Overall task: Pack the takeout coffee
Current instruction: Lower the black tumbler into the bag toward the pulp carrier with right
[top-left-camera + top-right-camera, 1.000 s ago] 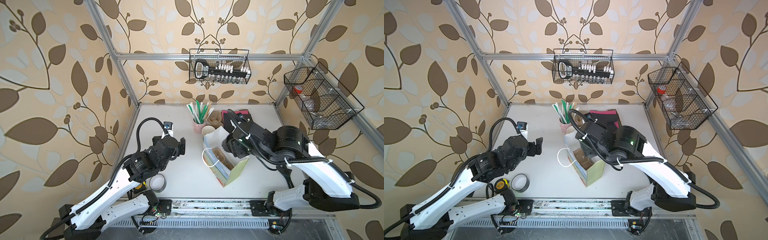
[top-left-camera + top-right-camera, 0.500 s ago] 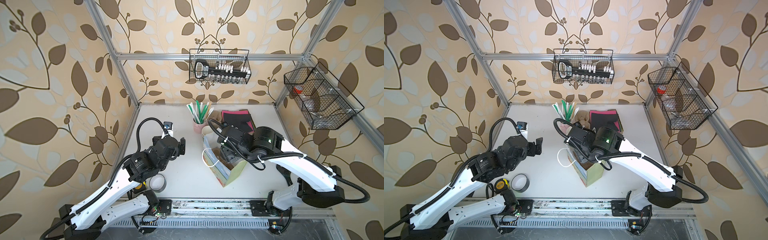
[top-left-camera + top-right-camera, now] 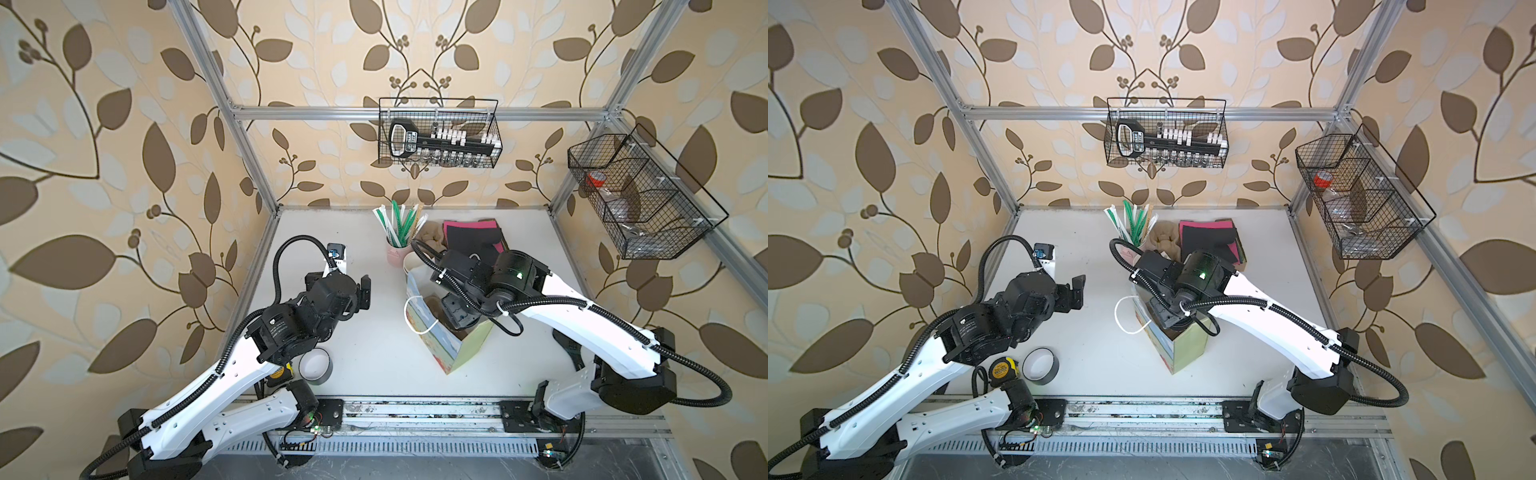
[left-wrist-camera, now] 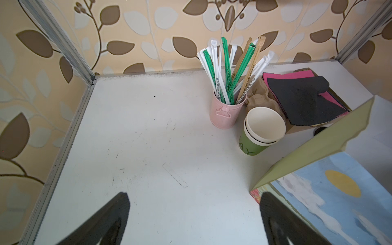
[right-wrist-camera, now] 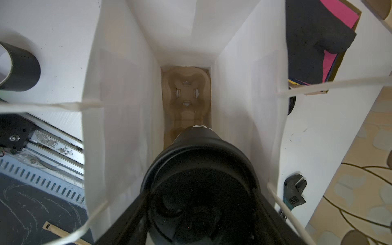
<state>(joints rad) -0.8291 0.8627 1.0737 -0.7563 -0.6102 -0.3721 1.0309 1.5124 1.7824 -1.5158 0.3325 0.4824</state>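
While one bag [image 5: 118, 106] holds one lidded cup [image 5: 199, 163], two green cups [image 4: 262, 131] nest.

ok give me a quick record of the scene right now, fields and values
right tool: shut on small paper coffee cup with round black plastic lid
cup position: down inside upright green paper gift bag
bag floor: brown moulded pulp cup carrier, visible slot empty
left tool: open, empty, over white table
cup seated: not yet
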